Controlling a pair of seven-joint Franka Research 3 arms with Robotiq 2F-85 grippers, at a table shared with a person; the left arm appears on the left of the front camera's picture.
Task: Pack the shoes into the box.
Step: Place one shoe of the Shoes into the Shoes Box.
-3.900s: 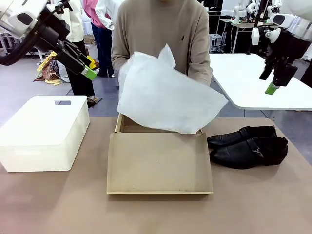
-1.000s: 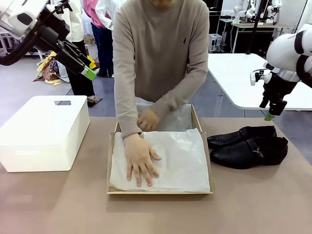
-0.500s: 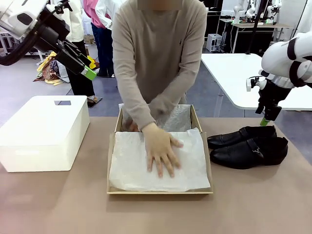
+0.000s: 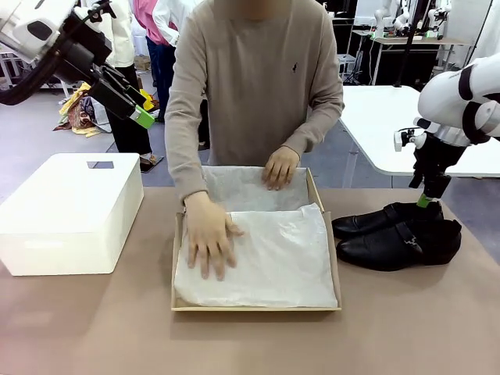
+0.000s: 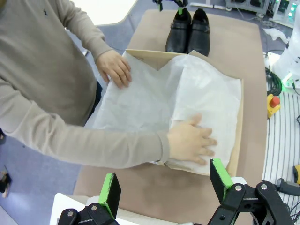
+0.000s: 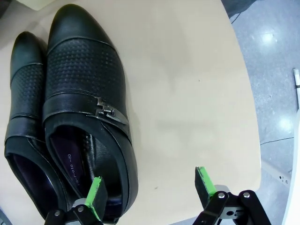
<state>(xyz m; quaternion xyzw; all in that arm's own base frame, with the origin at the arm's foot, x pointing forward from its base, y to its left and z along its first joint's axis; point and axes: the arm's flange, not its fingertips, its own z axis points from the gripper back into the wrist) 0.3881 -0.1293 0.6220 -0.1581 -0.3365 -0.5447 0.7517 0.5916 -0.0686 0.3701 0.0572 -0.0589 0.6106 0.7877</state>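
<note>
R gripper (image 4: 425,197) was lowered vs. a sec ago, jaws spread, empty; shoes (image 6: 84,108) lay just under it. Box (image 4: 254,307), tissue (image 4: 273,258) pressed flat, sat beside it. L gripper (image 4: 133,105): spread, empty. Pickup judged next.

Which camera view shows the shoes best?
The right wrist view: the shoes lie close up, toes away, buckle and perforated leather clear. The front view shows them side-on, right of the box; the left wrist view shows them small, beyond the box.
</note>
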